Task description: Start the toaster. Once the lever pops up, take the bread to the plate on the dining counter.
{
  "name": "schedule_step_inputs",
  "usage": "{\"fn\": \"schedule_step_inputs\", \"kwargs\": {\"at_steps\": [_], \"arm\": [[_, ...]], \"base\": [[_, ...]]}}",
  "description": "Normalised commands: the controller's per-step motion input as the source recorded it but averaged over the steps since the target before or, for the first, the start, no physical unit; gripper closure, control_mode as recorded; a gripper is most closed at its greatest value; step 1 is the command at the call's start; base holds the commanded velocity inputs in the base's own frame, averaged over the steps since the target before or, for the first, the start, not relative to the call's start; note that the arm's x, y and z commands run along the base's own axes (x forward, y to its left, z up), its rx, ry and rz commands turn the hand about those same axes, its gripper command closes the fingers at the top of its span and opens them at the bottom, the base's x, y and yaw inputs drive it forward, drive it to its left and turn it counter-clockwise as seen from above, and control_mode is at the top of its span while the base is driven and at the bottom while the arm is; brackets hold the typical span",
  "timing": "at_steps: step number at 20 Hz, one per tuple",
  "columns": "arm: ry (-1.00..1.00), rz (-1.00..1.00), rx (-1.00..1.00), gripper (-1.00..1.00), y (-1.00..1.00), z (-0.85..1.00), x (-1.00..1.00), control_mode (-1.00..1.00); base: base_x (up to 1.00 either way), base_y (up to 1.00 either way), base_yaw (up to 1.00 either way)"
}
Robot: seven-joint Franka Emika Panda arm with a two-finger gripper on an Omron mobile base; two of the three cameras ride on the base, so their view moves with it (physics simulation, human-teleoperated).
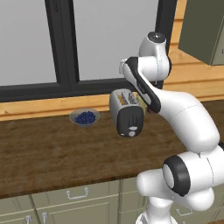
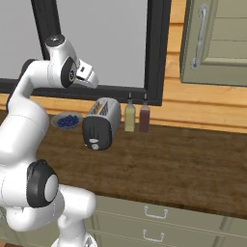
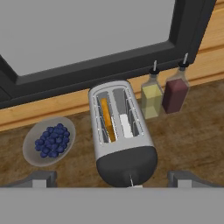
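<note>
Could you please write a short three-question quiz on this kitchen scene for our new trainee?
1. True or false: the toaster has a slice of bread in one of its slots.
2. What fills the bowl beside the toaster?
A. blueberries
B. grapes
C. olives
3. How many bottles stand by the toaster on the worktop, and is the tool open or shut?

Key:
1. True.
2. A.
3. Two, a yellow bottle and a dark red bottle; the tool is open, above the toaster's black end.
</note>
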Motion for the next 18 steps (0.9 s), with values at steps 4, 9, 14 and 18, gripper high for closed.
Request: {"fn": "schedule_step_inputs", "kwargs": {"at_steps": [4, 9, 14, 18], "arm": [[0.0, 0.0, 0.0, -1.0, 0.0, 0.0, 0.0, -1.0], [0.0, 0.0, 0.0, -1.0, 0.0, 0.0, 0.0, -1.0], [0.0, 0.0, 0.0, -1.0, 0.0, 0.0, 0.0, -1.0], [0.0, 0.0, 0.0, -1.0, 0.0, 0.0, 0.0, -1.0]], "base": [[0.0, 0.0, 0.0], [0.0, 0.0, 0.0], [0.0, 0.0, 0.0], [0.0, 0.0, 0.0]]}}
